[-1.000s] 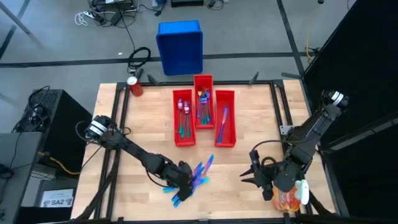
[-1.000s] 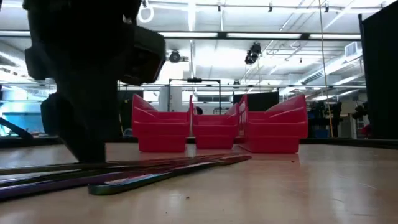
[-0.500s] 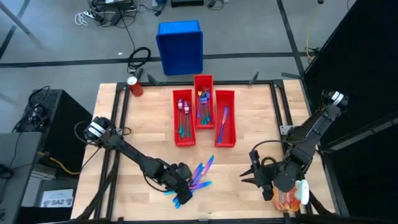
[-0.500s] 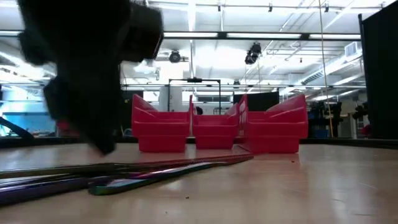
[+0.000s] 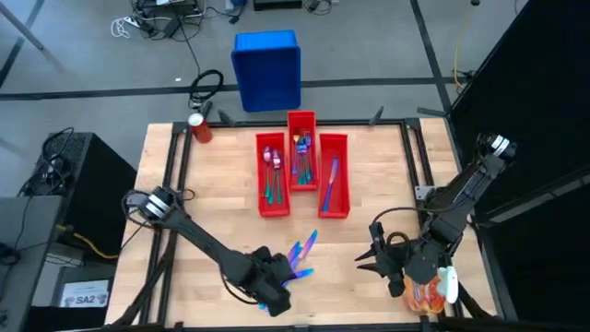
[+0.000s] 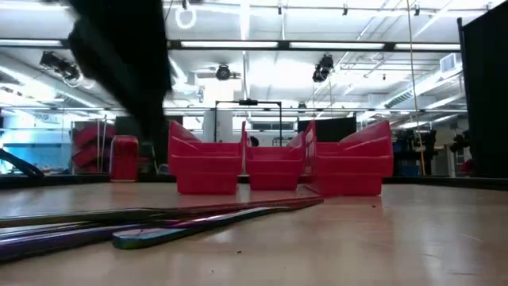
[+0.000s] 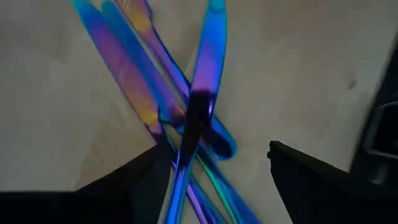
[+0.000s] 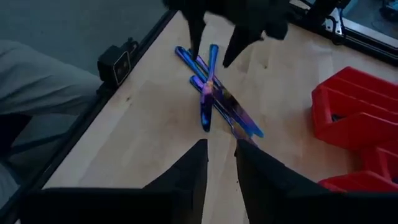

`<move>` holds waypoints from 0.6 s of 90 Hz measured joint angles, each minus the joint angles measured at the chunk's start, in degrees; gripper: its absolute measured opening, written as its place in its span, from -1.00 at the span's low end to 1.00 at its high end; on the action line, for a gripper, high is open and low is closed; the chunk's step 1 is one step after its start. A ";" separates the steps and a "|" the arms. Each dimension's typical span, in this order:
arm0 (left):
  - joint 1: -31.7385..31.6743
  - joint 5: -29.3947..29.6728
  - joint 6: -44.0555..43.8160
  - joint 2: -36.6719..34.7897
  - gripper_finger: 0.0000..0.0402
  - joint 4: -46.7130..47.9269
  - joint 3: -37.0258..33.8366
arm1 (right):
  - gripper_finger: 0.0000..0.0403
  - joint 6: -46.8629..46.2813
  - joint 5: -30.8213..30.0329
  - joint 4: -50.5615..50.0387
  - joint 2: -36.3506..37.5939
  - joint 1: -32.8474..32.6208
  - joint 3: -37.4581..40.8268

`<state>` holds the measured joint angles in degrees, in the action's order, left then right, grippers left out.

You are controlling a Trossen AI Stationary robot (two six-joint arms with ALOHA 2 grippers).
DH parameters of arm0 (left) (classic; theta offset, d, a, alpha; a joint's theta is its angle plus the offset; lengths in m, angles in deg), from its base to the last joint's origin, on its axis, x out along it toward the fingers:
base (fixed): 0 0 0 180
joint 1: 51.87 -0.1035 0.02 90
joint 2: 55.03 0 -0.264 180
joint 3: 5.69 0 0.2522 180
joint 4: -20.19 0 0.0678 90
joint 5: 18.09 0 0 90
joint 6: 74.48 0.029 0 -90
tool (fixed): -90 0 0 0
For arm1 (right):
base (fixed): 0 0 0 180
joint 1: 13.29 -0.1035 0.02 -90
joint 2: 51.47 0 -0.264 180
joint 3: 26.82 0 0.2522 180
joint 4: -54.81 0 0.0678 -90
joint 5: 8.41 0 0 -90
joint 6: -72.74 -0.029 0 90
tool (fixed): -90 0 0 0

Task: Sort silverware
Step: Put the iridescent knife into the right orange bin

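Left pincer point(image 5: 277, 297), fingers spread and holding nothing, hovers right over my silverware pile point(image 5: 300, 255), while right pincer point(image 5: 376, 254) waits open.

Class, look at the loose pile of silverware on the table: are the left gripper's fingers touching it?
Apart. The right wrist view shows the left gripper open above the loose silverware, its fingertips clear of the pieces.

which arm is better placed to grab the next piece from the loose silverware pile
Left. The left gripper hangs right over the loose silverware pile, fingers open and straddling it in the left wrist view. The right gripper waits off to the side, near the table's front right.
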<state>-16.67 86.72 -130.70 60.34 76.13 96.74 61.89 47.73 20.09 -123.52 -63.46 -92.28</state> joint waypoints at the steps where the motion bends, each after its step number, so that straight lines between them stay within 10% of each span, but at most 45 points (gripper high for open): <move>1: -0.04 -0.16 0.26 0.31 0.25 0.06 0.20 | -0.68 0.00 0.03 -0.01 0.00 0.00 0.00; 54: -0.48 -1.98 -1.42 2.53 0.26 6.87 0.26 | -0.67 0.42 0.95 1.37 0.00 0.13 0.87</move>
<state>-17.14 84.74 -132.12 62.87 83.01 97.00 62.31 48.68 21.46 -123.52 -63.33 -91.41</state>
